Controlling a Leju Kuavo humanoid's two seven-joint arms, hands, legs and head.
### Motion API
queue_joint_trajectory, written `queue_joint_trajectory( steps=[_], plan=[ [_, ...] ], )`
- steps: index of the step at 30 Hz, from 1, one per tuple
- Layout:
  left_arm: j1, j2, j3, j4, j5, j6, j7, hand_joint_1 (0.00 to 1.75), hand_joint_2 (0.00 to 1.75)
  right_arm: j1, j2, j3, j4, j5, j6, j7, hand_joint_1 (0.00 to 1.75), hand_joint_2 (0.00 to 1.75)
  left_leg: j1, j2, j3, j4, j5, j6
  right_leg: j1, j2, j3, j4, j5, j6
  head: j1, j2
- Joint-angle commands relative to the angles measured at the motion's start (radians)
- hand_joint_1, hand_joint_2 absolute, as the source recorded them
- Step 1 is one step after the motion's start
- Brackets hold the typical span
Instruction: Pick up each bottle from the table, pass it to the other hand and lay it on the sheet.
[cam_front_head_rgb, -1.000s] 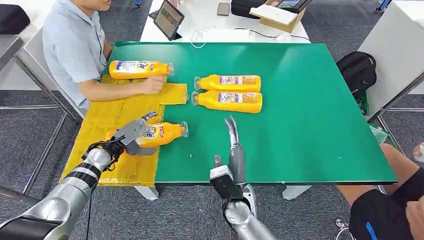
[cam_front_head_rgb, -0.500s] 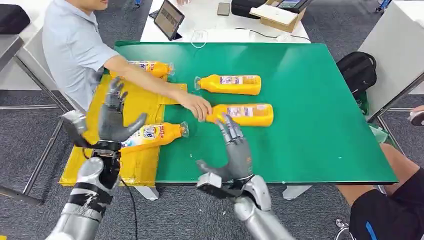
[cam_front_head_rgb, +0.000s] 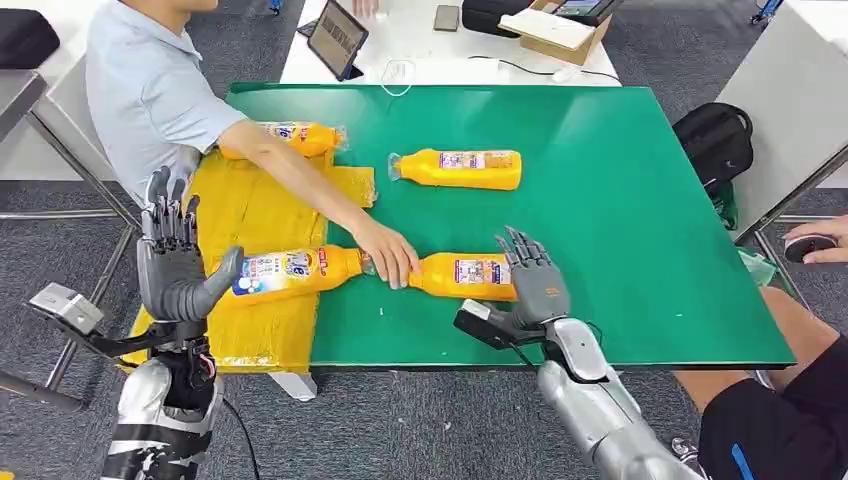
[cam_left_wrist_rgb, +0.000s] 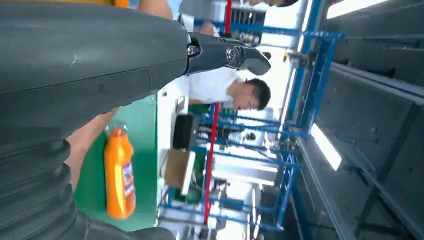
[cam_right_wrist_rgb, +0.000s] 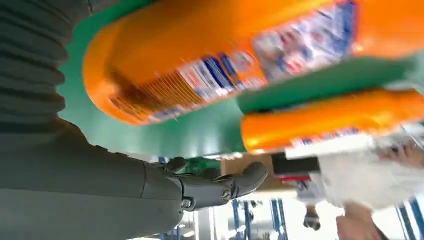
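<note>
Two robot hands are raised at the near edge of the table, and neither has hold of anything. The left hand (cam_front_head_rgb: 178, 262) stands upright over the near end of the yellow sheet (cam_front_head_rgb: 250, 215), palm turned inward and fingers spread, well above the surface. The right hand (cam_front_head_rgb: 532, 282) reaches in over the green table (cam_front_head_rgb: 640, 220), fingers fanned apart, just beside the base end of the nearest bottle (cam_front_head_rgb: 465, 275) and hovering at it without a closed grasp; the right wrist view shows that bottle's label close against the palm side.

Just beyond the left hand, a second bottle (cam_front_head_rgb: 285, 268) lies on its side with its base on the sheet and its neck reaching onto the green surface. It is probably counted as placed.

Between the two bottle necks, a person's hand (cam_front_head_rgb: 388, 255) rests on the neck of the nearest bottle. The arm crosses the sheet from the far left; the person appears to be positioning this bottle within reach of the right hand.

Farther back, a third bottle (cam_front_head_rgb: 458, 167) lies alone mid-table, awaiting pickup. A fourth bottle (cam_front_head_rgb: 300, 136) lies at the far edge of the sheet, partly hidden by the person's arm.

Next step, as judged: close the right hand on the nearest bottle once the person's hand withdraws.
</note>
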Motion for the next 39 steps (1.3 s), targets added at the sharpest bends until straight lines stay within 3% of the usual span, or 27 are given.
queue_joint_trajectory(
  steps=[1,8,9,14,15,16,17,18,19,20,21,23,25,35,39],
  plan=[
    [-0.013,0.008,-0.065,-0.011,-0.040,0.023,0.010,0.00,1.75,-0.115,0.006,0.024,0.251,0.039,0.032,0.066,0.00,1.75,0.001,0.001,0.002,0.000,-0.001,-0.001,0.001,0.001,0.002,0.000,0.000,-0.001,0.000,0.000],
    [-0.024,0.022,-0.070,0.011,-0.039,0.022,0.013,0.00,1.75,-0.161,0.011,0.033,0.316,0.060,0.094,0.135,0.00,1.75,0.000,0.002,0.004,0.000,-0.002,-0.001,0.000,0.002,0.004,0.000,-0.001,-0.002,0.000,0.000],
    [-0.036,0.022,-0.067,0.028,-0.033,0.021,0.026,0.00,1.75,-0.185,0.007,0.053,0.352,0.098,0.103,0.189,0.00,1.75,0.001,0.002,0.003,0.000,-0.001,-0.001,0.001,0.002,0.003,0.000,-0.001,-0.002,0.000,0.000],
    [-0.059,0.023,-0.070,0.058,-0.028,0.015,0.027,0.00,1.75,-0.238,0.000,0.062,0.411,0.113,0.149,0.210,0.00,1.75,0.001,0.001,0.005,0.000,-0.001,-0.001,0.001,0.001,0.005,0.000,-0.001,-0.002,0.000,0.000],
    [-0.068,0.025,-0.073,0.071,-0.025,0.009,0.029,0.00,1.75,-0.248,0.001,0.054,0.421,0.101,0.169,0.197,0.28,1.75,0.000,0.000,0.005,0.000,0.000,-0.001,0.001,-0.001,0.004,0.000,-0.001,-0.002,0.000,0.000],
    [-0.074,0.026,-0.077,0.080,-0.025,0.006,0.028,0.00,1.75,-0.256,0.000,0.053,0.433,0.096,0.187,0.182,1.36,1.75,0.000,-0.001,0.004,0.000,0.000,-0.001,0.000,-0.001,0.004,0.000,-0.001,-0.001,0.000,0.000],
    [-0.074,0.026,-0.077,0.080,-0.025,0.006,0.028,0.00,1.75,-0.256,0.000,0.053,0.433,0.096,0.187,0.182,1.36,1.75,0.000,-0.001,0.006,0.000,0.000,-0.001,0.001,-0.001,0.005,0.000,-0.001,-0.002,0.000,0.000],
    [-0.085,0.028,-0.083,0.096,-0.020,-0.004,0.026,0.00,1.75,-0.266,0.003,0.041,0.448,0.069,0.238,0.127,1.75,1.75,0.001,0.000,0.006,0.000,0.000,-0.001,0.001,0.000,0.005,0.000,-0.001,-0.002,0.000,0.000],
    [-0.107,0.031,-0.091,0.126,-0.012,-0.014,0.020,0.00,1.75,-0.270,0.011,-0.025,0.462,-0.027,0.331,0.045,1.75,1.75,0.000,0.000,0.004,0.000,0.000,-0.001,0.000,0.000,0.004,0.000,0.000,-0.001,0.000,0.000],
    [-0.112,0.030,-0.093,0.134,-0.012,-0.013,0.020,0.00,1.75,-0.269,0.011,-0.027,0.462,-0.031,0.334,0.039,1.75,1.75,0.000,-0.001,0.006,0.000,0.000,-0.001,0.000,-0.001,0.006,0.000,-0.001,-0.002,0.000,0.000],
    [-0.140,0.033,-0.105,0.174,0.003,-0.033,0.015,0.00,1.75,-0.268,0.005,-0.053,0.476,-0.092,0.447,-0.046,1.75,1.75,0.000,-0.001,0.005,0.000,0.000,-0.001,0.000,-0.001,0.005,0.000,-0.001,-0.001,0.000,0.000],
    [-0.157,0.029,-0.108,0.201,0.007,-0.032,0.011,0.00,1.75,-0.261,-0.002,-0.052,0.477,-0.100,0.452,-0.059,1.75,1.75,0.001,-0.002,0.007,0.000,0.000,-0.001,0.001,-0.002,0.007,-0.001,-0.001,-0.002,0.000,0.000],
    [-0.158,0.035,-0.113,0.204,0.006,-0.032,0.011,0.00,1.75,-0.277,-0.009,0.048,0.486,-0.004,0.431,-0.034,1.75,1.75,0.001,-0.001,0.009,-0.001,0.000,-0.001,0.001,-0.001,0.009,-0.002,0.000,-0.001,0.000,0.000],
    [-0.153,0.037,-0.113,0.197,0.007,-0.034,0.010,0.00,1.75,-0.285,-0.002,0.052,0.486,-0.004,0.436,-0.025,1.75,1.75,0.002,0.000,0.012,-0.001,-0.001,-0.001,0.002,0.001,0.011,-0.001,0.000,-0.001,0.000,0.000],
    [-0.154,0.043,-0.117,0.200,0.007,-0.034,0.010,0.00,1.75,-0.282,0.010,0.071,0.476,-0.030,0.483,-0.095,1.75,1.75,0.001,0.001,0.012,-0.001,-0.001,-0.001,0.002,0.001,0.012,-0.001,0.000,-0.001,0.001,0.000]
  ],
)
